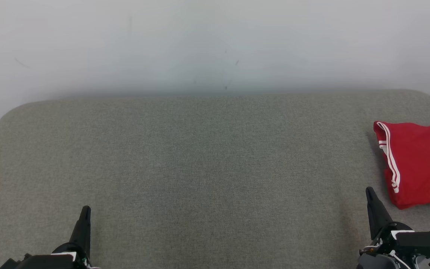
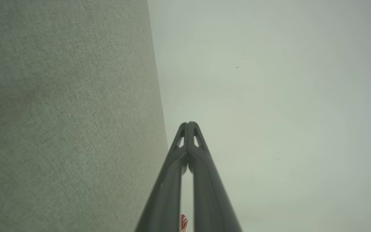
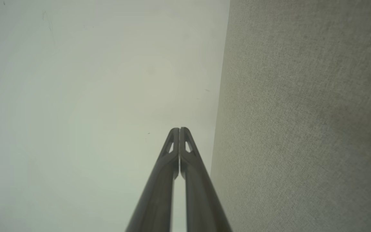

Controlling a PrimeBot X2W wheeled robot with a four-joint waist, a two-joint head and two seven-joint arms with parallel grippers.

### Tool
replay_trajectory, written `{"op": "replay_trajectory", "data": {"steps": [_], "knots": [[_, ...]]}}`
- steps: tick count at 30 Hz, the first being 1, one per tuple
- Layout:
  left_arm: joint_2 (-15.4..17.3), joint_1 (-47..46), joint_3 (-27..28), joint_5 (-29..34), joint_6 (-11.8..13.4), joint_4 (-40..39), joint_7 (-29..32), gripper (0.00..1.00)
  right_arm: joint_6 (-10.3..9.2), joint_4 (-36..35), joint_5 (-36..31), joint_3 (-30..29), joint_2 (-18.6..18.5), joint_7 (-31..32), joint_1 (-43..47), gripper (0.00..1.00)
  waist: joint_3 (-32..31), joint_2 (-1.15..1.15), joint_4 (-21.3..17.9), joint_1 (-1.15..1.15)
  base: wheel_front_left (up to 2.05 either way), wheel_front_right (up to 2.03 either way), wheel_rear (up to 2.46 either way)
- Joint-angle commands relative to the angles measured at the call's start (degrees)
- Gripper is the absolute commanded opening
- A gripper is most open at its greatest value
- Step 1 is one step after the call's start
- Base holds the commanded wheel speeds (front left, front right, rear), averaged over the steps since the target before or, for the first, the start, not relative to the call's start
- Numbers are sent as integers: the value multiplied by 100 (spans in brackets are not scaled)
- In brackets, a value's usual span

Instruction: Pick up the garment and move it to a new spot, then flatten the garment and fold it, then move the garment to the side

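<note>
Garment [image 1: 420,164] judged folded and set aside at right.
Left gripper [image 1: 85,209] and right gripper [image 1: 369,190] are closed, empty; the garment is best left undisturbed.

grey fabric surface [image 1: 200,168], pale wall [image 1: 215,45]

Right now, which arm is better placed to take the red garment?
The right. The right gripper, shut, is close beside the red garment; the left gripper, also shut, is far across the grey surface.
</note>
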Motion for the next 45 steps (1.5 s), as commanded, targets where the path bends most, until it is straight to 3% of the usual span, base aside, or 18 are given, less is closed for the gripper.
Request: {"op": "replay_trajectory", "data": {"steps": [1,45], "knots": [[23,-72,19,-26,-19,-23,3,0,-12,-13,7,-18,-1,18,-43,0,0,0,0,0,0,0,0],[23,-68,16,-27,-19,-24,2,0,-12,-13,9,-14,0,16,-41,0,0,0,0,0,0,0,0]]}}
